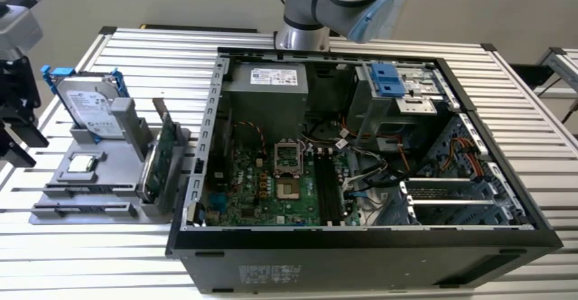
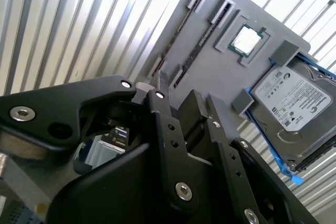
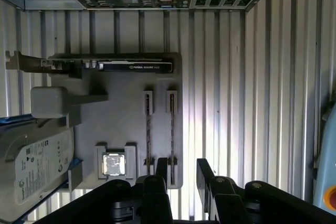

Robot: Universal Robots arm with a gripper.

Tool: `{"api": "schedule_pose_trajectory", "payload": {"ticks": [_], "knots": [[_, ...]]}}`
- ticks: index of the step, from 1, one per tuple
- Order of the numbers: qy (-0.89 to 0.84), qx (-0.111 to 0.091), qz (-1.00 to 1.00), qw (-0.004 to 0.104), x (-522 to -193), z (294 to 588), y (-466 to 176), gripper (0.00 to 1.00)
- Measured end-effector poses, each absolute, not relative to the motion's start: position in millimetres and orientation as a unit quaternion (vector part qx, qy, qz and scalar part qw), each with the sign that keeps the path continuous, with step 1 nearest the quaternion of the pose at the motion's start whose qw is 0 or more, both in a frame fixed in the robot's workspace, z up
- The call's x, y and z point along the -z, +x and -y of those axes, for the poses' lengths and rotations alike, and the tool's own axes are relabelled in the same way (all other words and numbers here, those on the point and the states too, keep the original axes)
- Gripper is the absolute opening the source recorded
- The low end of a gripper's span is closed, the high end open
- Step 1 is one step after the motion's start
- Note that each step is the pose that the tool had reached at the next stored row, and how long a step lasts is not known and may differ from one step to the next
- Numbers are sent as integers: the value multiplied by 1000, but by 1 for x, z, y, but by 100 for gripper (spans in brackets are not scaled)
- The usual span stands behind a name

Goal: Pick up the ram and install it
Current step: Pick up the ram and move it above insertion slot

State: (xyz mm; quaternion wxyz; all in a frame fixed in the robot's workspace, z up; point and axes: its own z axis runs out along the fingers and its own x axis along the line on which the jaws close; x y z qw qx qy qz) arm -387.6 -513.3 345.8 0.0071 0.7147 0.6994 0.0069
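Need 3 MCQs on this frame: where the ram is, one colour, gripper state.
1. Where is the ram?
A) in a motherboard slot
B) standing in a slot of the gray holder
C) lying flat on the table

2. What colour is the bracket on the hard drive?
A) red
B) blue
C) yellow

3. The gripper is:
A) open and empty
B) shut on the ram
C) shut on the hard drive

Key:
1 B, the first wrist view shows the ram upright in the holder.
2 B, blue tabs frame the drive.
3 A, the jaws stand apart with nothing between them.
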Motion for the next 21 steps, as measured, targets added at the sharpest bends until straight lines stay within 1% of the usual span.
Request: {"api": "schedule_pose_trajectory", "payload": {"ticks": [21], "knots": [[715, -7, -699, 7, -335, 513, -388, 100]]}}
